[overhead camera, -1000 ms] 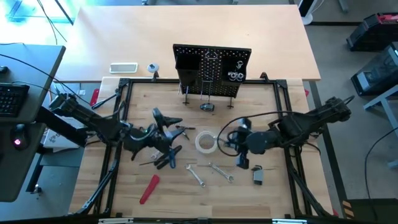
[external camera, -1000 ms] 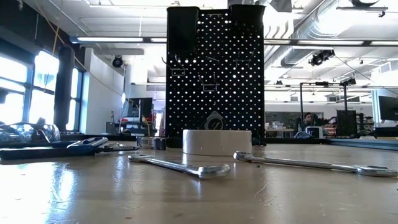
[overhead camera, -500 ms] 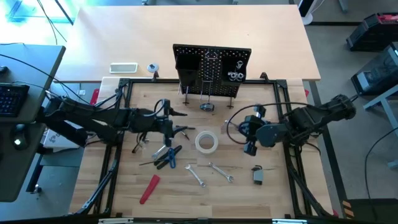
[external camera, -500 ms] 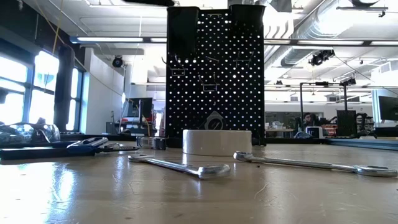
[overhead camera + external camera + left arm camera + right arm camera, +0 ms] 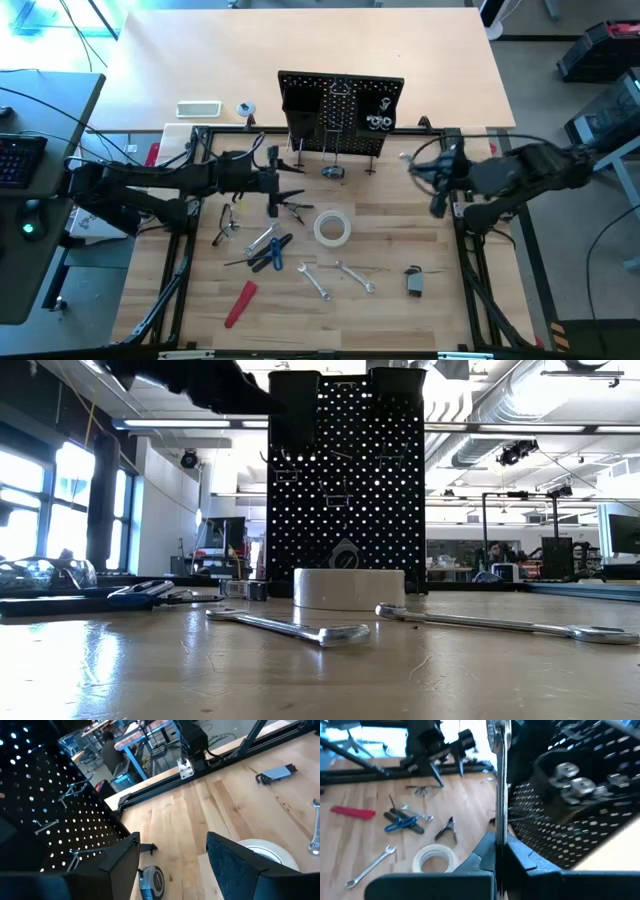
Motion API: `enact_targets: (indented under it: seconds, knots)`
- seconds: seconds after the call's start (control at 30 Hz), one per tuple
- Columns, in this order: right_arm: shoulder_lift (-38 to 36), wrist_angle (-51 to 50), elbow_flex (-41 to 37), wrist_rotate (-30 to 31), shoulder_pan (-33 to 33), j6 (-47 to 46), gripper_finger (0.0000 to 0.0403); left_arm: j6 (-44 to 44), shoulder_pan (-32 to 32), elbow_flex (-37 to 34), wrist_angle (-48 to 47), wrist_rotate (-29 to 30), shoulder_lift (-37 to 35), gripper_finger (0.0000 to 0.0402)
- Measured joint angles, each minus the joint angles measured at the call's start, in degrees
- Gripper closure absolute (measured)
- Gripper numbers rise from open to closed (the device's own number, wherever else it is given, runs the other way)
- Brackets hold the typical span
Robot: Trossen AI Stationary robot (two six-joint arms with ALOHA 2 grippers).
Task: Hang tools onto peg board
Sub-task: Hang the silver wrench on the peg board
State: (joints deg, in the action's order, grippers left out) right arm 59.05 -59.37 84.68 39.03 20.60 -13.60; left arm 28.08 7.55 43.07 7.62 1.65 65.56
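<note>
The black peg board (image 5: 340,110) stands upright at the table's far middle, and it also shows in the low view (image 5: 345,480). My right gripper (image 5: 432,182) is above the table to the right of the board, shut on a silver wrench (image 5: 499,770). My left gripper (image 5: 278,188) is open and empty, up in front of the board's left part, above a small tape measure (image 5: 150,881). A white tape roll (image 5: 331,228), blue-handled pliers (image 5: 268,250), a red-handled tool (image 5: 240,303) and three silver wrenches (image 5: 315,282) (image 5: 355,277) lie flat on the table. My right gripper pinches the wrench's shank (image 5: 498,832) between its two fingers. The wrench runs along the fingers and sticks out ahead of them, its free end (image 5: 497,732) toward the peg board. It is lifted clear of the table.
Small dark pliers (image 5: 290,208), safety glasses (image 5: 225,225) and a folding key set (image 5: 414,281) lie on the table. Black frame rails (image 5: 190,240) (image 5: 465,260) run along the table's left and right. Bins and hooks (image 5: 377,120) sit on the board.
My right gripper has risen and gone toward the table's far right, from near the key set to beside the peg board, carrying the wrench. My left gripper has come down from above the tools at the left and gone toward the far edge, up to the board.
</note>
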Motion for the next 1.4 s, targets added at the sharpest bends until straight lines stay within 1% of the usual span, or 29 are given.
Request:
enact_targets:
  seconds: [0.2,0.33,0.43,0.6,0.77,0.83,0.97,1.07,1.13,1.27,1.4]
  knots:
    - [-4.25,-2.01,-1.08,0.34,0.02,1.92,0.04,-0.64,3.07,0.0,0.1,-4.48,0.0,0.0181]
    - [-7.21,-2.32,-5.92,0.3,0.05,2.29,0.04,-2.01,4.33,0.0,1.26,-8.1,0.0,0.0181]
    - [-10.54,-0.53,-11.42,0.32,0.05,2.1,0.04,-2.25,5.02,0.0,1.27,-10.17,0.0,0.0181]
    - [-17.34,11.62,-24.81,-0.1,0.05,4.74,0.04,-2.08,5.9,0.0,0.28,-10.23,0.0,0.0181]
    - [-23.19,28.45,-40.07,-0.32,-1.17,8.79,0.04,-2.66,6.01,0.0,1.0,-10.62,0.26,0.0181]
    - [-24.71,35.33,-45.73,-1.86,-2.77,10.21,0.04,-3.56,5.99,-0.07,1.98,-12.08,0.66,0.0181]
    - [-25.82,50.27,-55.5,-6.1,-7.84,13.25,0.04,-5.44,5.99,-0.35,4.05,-14.18,2.58,0.0181]
    - [-24.97,61.49,-61.63,-12.9,-13.58,14.96,0.04,-6.79,5.99,-2.78,9.62,-14.21,4.66,0.0181]
    - [-24.02,67.09,-64.46,-17.82,-18.2,15.12,0.04,-8.02,5.99,-4.81,14.22,-14.21,6.32,0.0181]
    - [-21.11,74.02,-66.61,-29.94,-28.25,14.94,0.04,-10.07,5.99,-7.55,20.99,-14.21,8.78,0.0181]
    - [-16.74,79.44,-66.81,-41.26,-37.47,14.51,0.04,-10.46,5.99,-7.98,21.91,-14.21,10.59,0.0181]
